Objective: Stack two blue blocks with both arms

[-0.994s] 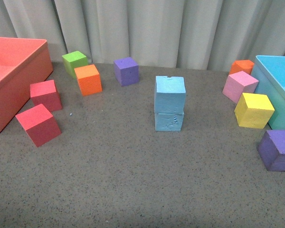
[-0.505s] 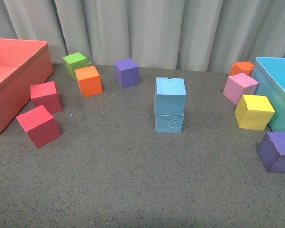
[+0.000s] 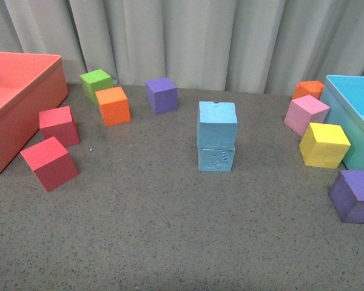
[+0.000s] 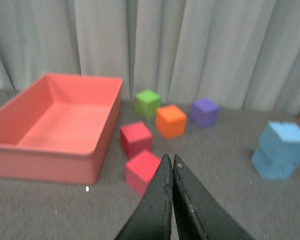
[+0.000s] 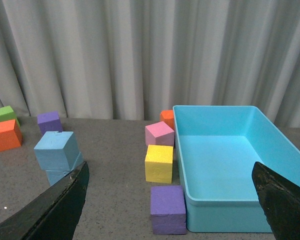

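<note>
Grey curtains back a speckled grey worktop point(image 3: 170, 230). At far left sits the red bin point(image 3: 12, 103); the left tool point(image 4: 171, 165) is pinched closed on nothing. Mid-worktop, the upper blue block point(image 3: 217, 124) rests on the lower blue block point(image 3: 216, 159), slightly twisted. The right tool point(image 5: 170, 200) is spread wide, empty, near the turquoise bin point(image 5: 267, 132). Stacking looks finished; both arms appear clear.

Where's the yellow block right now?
In the front view, the yellow block sits on the right side, beside the turquoise bin, between the pink block behind it and a purple block in front.
</note>
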